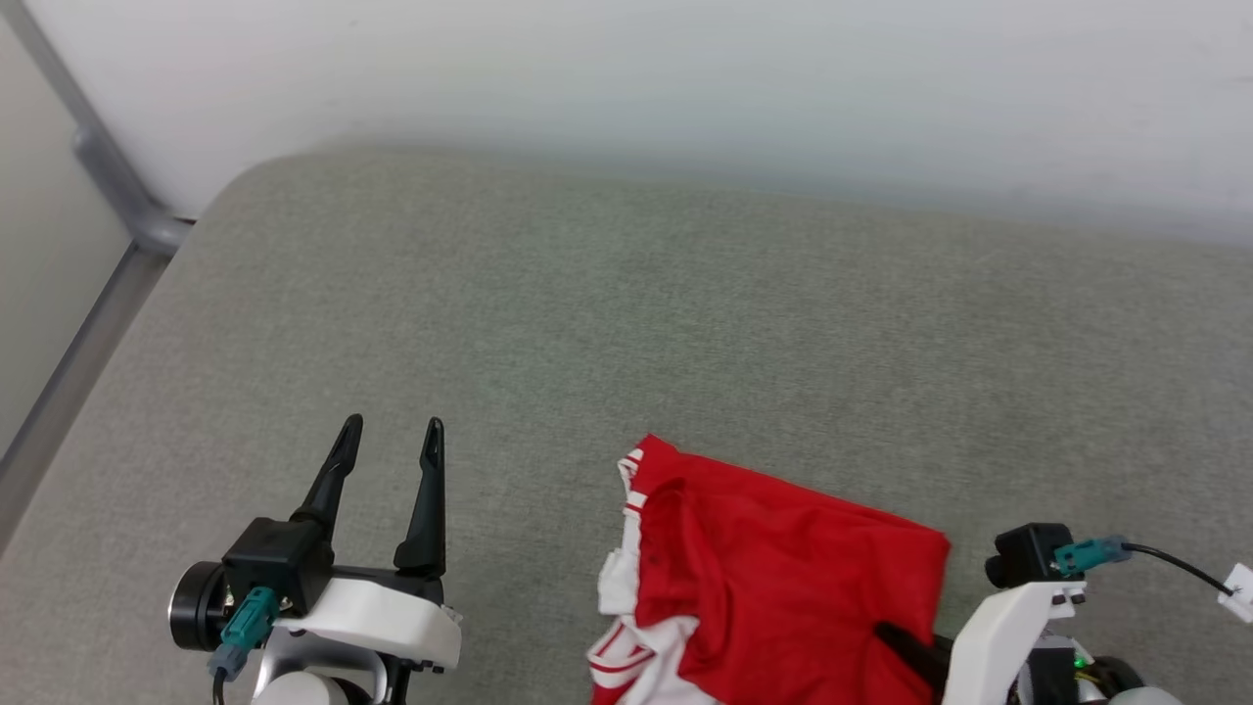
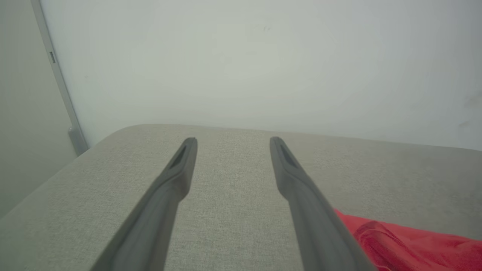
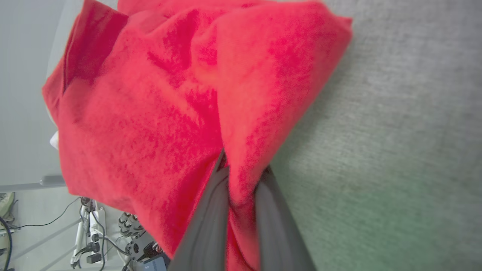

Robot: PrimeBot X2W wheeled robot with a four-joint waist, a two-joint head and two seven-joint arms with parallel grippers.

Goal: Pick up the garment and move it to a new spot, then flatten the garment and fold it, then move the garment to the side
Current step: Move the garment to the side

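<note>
Red garment [image 1: 783,578] w/ red-white striped trim

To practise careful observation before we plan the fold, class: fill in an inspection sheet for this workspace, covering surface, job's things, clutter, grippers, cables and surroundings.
Surface: grey woven fabric pad, rounded corner far left.
Job's things: red garment, crumpled, white striped trim at its left.
Clutter: nothing seen.
Grippers: left gripper open, over bare surface; right gripper shut on a garment fold.
Cables: black cable at right wrist; power strip on floor.
Surroundings: white wall; grey metal post at left.
</note>
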